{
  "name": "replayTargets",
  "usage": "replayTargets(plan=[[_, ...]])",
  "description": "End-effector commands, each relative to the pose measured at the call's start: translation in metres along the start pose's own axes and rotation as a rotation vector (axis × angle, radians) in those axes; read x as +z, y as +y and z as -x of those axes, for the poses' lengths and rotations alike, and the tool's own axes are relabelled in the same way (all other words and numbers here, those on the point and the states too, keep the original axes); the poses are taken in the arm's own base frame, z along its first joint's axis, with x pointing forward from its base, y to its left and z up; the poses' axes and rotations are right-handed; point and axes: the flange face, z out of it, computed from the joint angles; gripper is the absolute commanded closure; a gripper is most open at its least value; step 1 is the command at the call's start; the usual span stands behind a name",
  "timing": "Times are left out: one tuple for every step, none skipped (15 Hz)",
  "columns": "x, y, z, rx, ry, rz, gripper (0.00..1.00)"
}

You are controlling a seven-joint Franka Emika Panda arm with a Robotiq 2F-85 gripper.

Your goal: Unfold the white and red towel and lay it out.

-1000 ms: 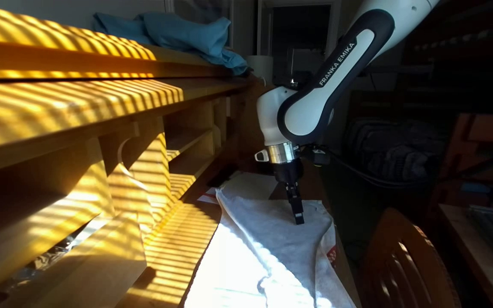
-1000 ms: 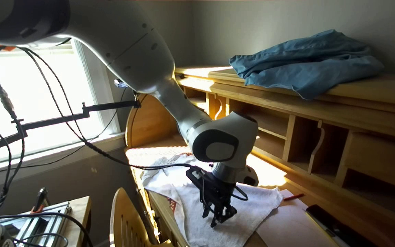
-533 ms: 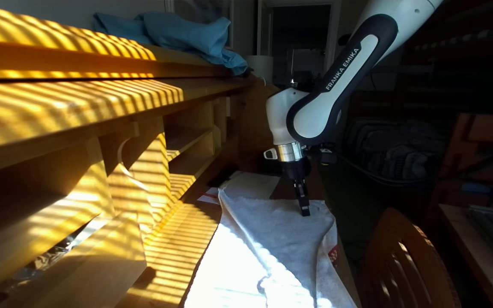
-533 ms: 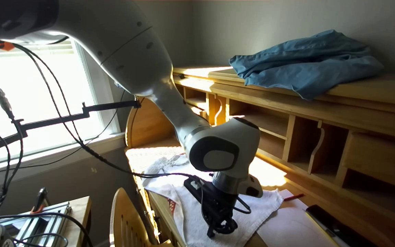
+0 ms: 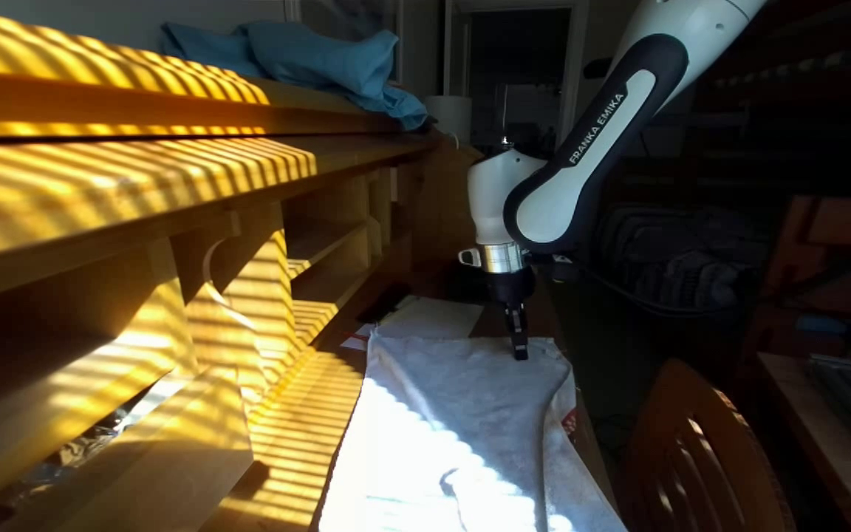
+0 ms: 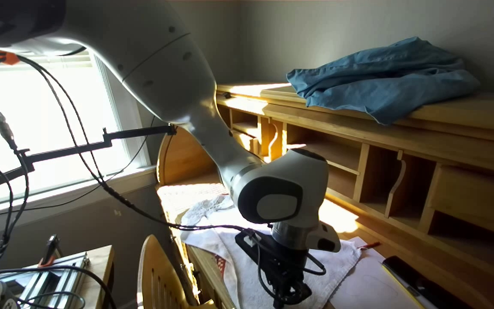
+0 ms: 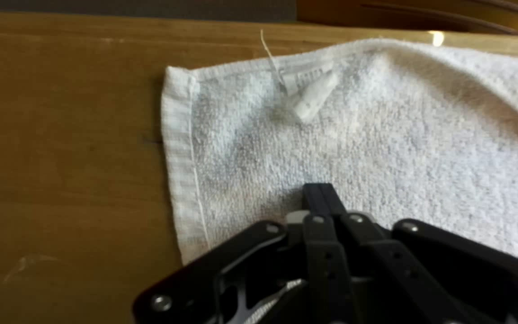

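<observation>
The white and red towel lies spread over the desk, mostly plain white side up, and also shows in an exterior view. A red checked patch shows at its chair-side edge, where the cloth is turned over. My gripper points down at the towel near its end by the papers. In the wrist view the gripper has its fingertips together, at the towel's surface, near a corner with a label. No cloth shows between the tips; what lies under them is hidden. A fold runs along the chair-side edge.
White papers lie beyond the towel's end, with a red pencil and a dark object. Wooden desk cubbies run along the back. A blue cloth lies on top. A wooden chair stands at the desk's front.
My gripper has moved toward the papers' end of the desk. In the last half second the towel's end has shifted the same way with it, and its corner by the cubbies has moved outward.
</observation>
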Motion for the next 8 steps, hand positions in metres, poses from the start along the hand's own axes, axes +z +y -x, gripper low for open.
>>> replayTargets(plan=[[0.009, 0.004, 0.011, 0.04, -0.021, 0.025, 1.0], [0.01, 0.006, 0.012, 0.052, -0.026, 0.022, 1.0], [0.011, 0.008, 0.014, 0.061, -0.029, 0.024, 1.0], [0.012, 0.01, 0.015, 0.072, -0.031, 0.026, 1.0], [0.012, 0.012, 0.016, 0.084, -0.033, 0.03, 1.0], [0.012, 0.014, 0.017, 0.094, -0.034, 0.031, 1.0], [0.012, 0.016, 0.019, 0.104, -0.037, 0.033, 1.0], [0.013, 0.018, 0.02, 0.115, -0.041, 0.034, 1.0]])
